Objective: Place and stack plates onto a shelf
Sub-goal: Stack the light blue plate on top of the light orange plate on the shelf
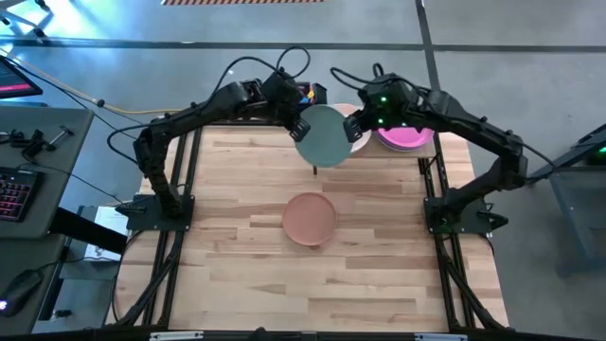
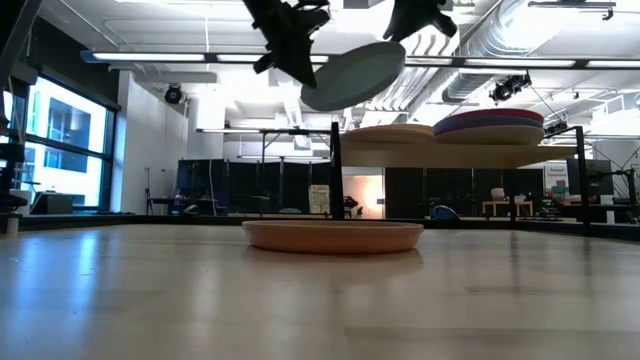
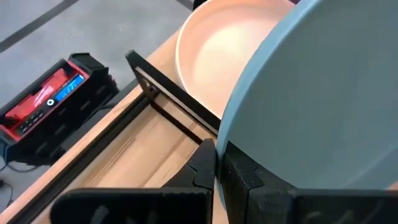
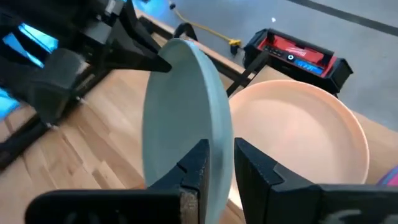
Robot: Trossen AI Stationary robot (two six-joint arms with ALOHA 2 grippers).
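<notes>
Left end effector (image 1: pixel 301 129) gripping mint plate (image 1: pixel 327 135), shelf (image 1: pixel 428 144) mostly hidden

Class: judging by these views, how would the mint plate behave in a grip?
The mint plate is probably stiff: pinched at its rim by both the left gripper and right gripper, it shows no sag. Its smooth matte rim might slip, tilted as it is.

**A bright, open workshop hall**

Grey concrete floor (image 1: pixel 530 38) surrounds the light-wood desk (image 1: pixel 246 275). Tall windows (image 2: pixel 55 150) glow at one side; long ceiling lights (image 2: pixel 150 57) and silver ducts (image 2: pixel 520 30) run overhead. A keyboard (image 1: pixel 11 194) sits on a side bench, a red charger (image 3: pixel 46 99) on the floor.
</notes>
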